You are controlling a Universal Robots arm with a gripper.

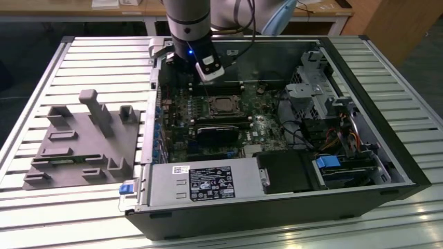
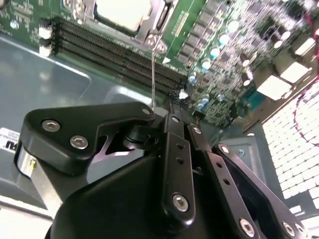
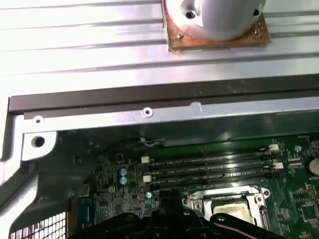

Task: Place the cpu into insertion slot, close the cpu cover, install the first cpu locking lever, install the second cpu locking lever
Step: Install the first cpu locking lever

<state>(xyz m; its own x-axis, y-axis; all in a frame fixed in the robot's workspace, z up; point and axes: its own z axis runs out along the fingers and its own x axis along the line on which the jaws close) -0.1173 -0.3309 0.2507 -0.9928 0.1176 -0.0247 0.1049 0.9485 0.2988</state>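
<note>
The hand [image 2: 172, 102] is largely hidden behind its own black links, but it is together. A thin metal lever [image 2: 153, 69] ends near its tip. The arm [image 1: 188, 26] reaches down from the upper middle of the exterior view into the open computer case [image 1: 387, 171] on the bench [image 1: 90, 57]. The cpu [image 1: 223, 106] lies mid-frame, ringed by the cpu cover [image 3: 219, 191].
</note>
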